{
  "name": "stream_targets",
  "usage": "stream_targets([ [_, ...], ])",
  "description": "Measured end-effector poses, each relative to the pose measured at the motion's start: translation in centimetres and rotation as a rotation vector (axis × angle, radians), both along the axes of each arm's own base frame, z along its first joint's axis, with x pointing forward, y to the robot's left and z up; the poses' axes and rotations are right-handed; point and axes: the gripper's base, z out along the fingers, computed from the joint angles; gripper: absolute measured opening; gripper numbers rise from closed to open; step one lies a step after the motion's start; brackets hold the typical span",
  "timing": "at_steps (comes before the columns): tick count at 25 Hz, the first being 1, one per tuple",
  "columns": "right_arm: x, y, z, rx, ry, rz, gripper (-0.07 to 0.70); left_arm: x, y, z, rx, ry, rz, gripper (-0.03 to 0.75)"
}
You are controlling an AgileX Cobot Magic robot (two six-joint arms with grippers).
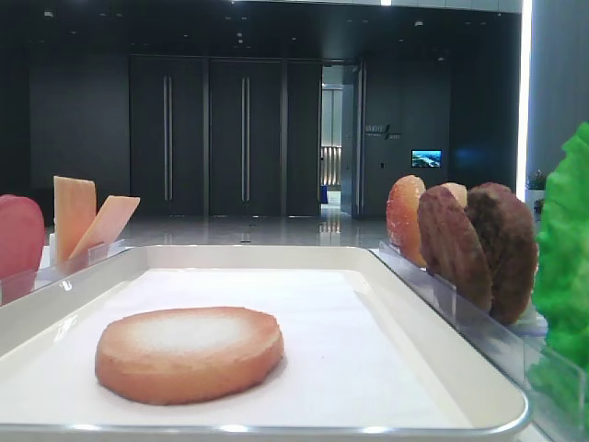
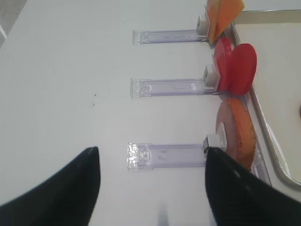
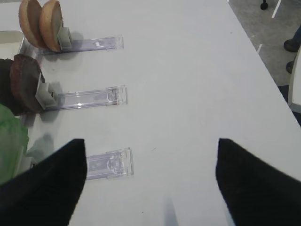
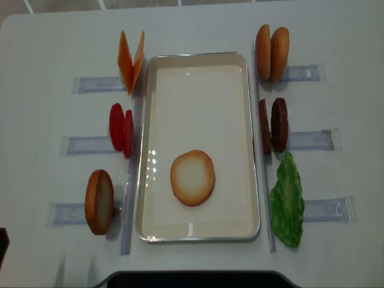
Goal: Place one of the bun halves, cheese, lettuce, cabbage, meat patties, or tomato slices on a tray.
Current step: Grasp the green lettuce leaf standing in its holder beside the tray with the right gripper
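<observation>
You have one bun half [image 4: 192, 177] lying flat, pale face up, on the tray [image 4: 198, 235], toward its near end, so that placement looks done. The other pieces stand on edge in clear holders [image 4: 308, 139] along both long sides, likely so open jaws can close on them: cheese [image 4: 130, 61], tomato slices [image 4: 120, 128] and a bun half [image 4: 99, 201] left; two bun halves [image 4: 271, 45], meat patties [image 4: 273, 125] and lettuce [image 4: 287, 201] right. Your left gripper [image 2: 153, 188] and right gripper [image 3: 150, 183] both hang spread wide and empty over bare table [image 4: 360, 90], outside the holders.
</observation>
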Motion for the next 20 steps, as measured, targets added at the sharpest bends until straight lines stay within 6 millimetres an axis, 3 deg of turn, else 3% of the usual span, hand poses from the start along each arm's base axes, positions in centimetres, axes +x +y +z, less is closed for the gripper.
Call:
stream_targets([
  [20, 0.24, 0.07, 0.02, 0.013, 0.015, 0.022, 0.538, 0.0, 0.0, 0.0, 0.0, 0.0, 0.0, 0.527],
])
